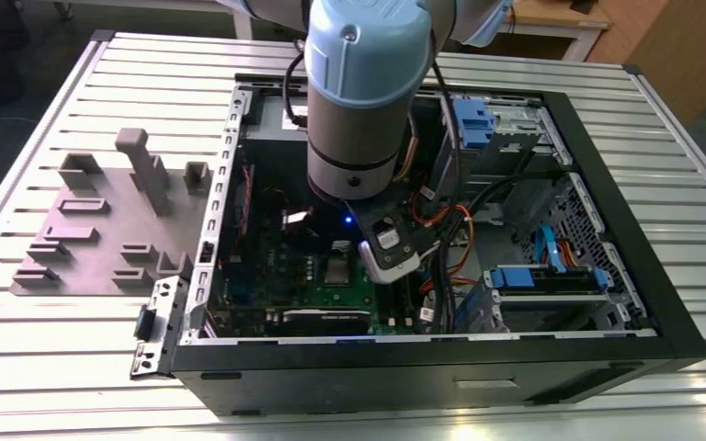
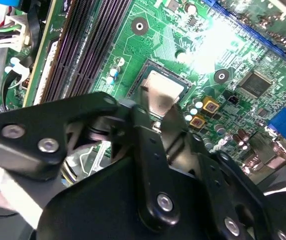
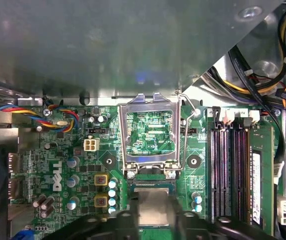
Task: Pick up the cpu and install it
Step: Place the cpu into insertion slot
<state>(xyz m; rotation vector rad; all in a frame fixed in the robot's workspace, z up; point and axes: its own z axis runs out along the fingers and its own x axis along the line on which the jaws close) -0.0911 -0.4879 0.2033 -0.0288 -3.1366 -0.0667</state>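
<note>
The cpu [image 3: 151, 202], a small silvery square, sits at the socket of the green motherboard [image 3: 58, 170], just below the raised metal load plate [image 3: 150, 101]. In the second wrist view the cpu [image 2: 160, 90] lies inside the dark socket frame [image 2: 135, 82]. My gripper [image 2: 158, 119] reaches down onto it, and its black fingers [image 2: 143, 120] close on the chip's sides. In the first wrist view the gripper [image 3: 151, 216] flanks the chip on both sides. Whether the cpu is fully seated I cannot tell. The arm [image 1: 366, 92] reaches down into the open computer case [image 1: 451, 372].
Memory slots [image 3: 227, 165] run beside the socket, and bundled cables [image 3: 282, 75] hang past them. Blue drive bays [image 1: 550, 276] fill the case on the exterior view's right. A grey blocky fixture [image 1: 108, 230] stands on the slatted table [image 1: 59, 367] outside the case.
</note>
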